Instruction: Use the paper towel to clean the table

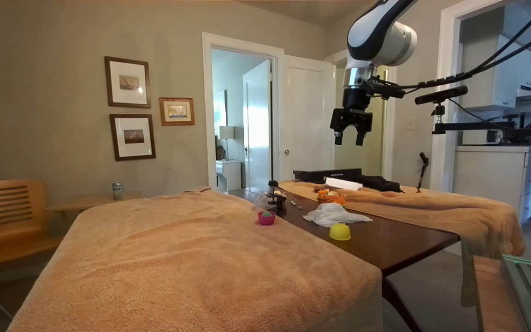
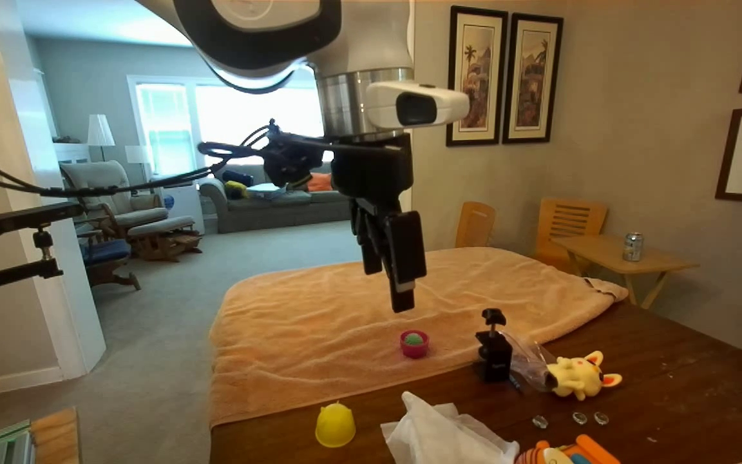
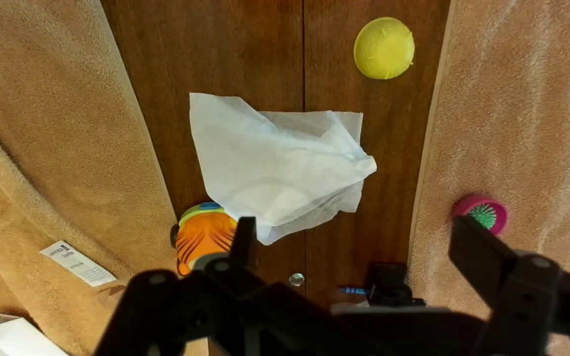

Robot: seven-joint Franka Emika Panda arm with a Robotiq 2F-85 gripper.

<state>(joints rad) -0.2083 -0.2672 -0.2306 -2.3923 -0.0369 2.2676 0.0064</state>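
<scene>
My gripper (image 1: 349, 138) is bare, with the paper towel (image 3: 280, 168) below, forward and to its left

Across the wrist view, I have the left finger (image 3: 243, 242) covering part of an orange toy (image 3: 206, 232), its tip overlapping the near edge of the paper towel from this angle. The paper towel lies rumpled on the table (image 3: 255, 59), its long axis roughly along the line from finger to finger, and it ends short of the right finger (image 3: 475, 257), which shows against tan cloth (image 3: 522, 109) and a pink cup (image 3: 465, 202). In an exterior view both fingertips (image 1: 338, 138) stand spread, well above the table, holding nothing. I judge my move is forward, towards the top of the wrist view, slightly left, then a long descent; closing along that axis should bunch it.

The table runs dark and glossy between stretches of tan cloth, a yellow cup (image 3: 385, 48) near the paper towel. The room, left to right: slatted chair (image 1: 16, 230), can (image 1: 117, 190), framed pictures (image 1: 128, 82), white door (image 1: 309, 110), cabinets (image 1: 489, 177).
</scene>
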